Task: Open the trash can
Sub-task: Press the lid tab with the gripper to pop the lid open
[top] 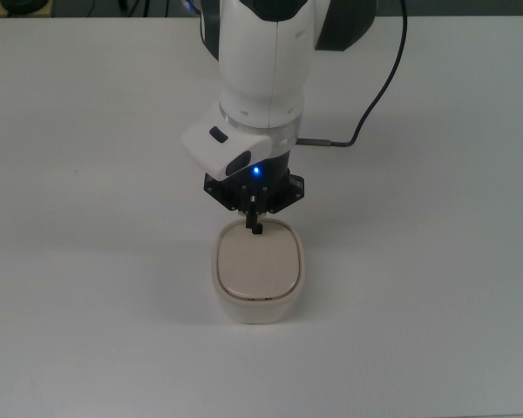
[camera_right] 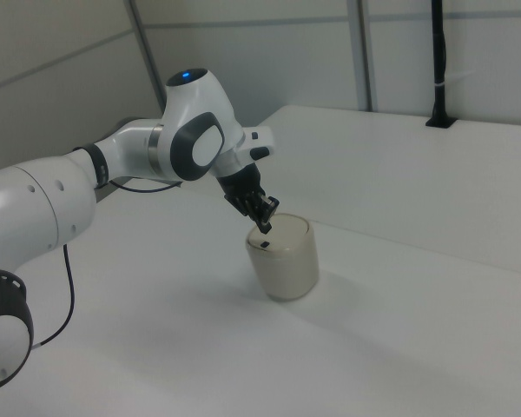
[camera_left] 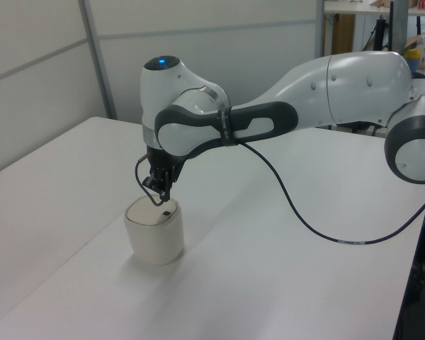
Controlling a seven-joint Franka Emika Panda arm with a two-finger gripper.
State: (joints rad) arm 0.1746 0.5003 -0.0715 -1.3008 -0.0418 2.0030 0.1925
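Observation:
The trash can (top: 258, 277) is a small cream bin with a smooth lid that lies flat and closed. It stands on the white table (top: 436, 261). My gripper (top: 255, 227) points down with its fingers shut together and nothing held. In the top view the tips sit right over the lid's far edge, with the black button still showing. In the left view my gripper (camera_left: 163, 199) hangs just above the trash can (camera_left: 154, 239), and the button (camera_left: 166, 212) shows just below the tips. The right view shows my gripper (camera_right: 264, 227) a little above the button (camera_right: 267, 246) on the trash can (camera_right: 285, 261).
A black cable (top: 370, 109) trails from the wrist across the table behind the arm. Wall panels (camera_left: 49, 78) rise behind the table's far edge in the left view. A black post (camera_right: 437, 61) stands at the table's back in the right view.

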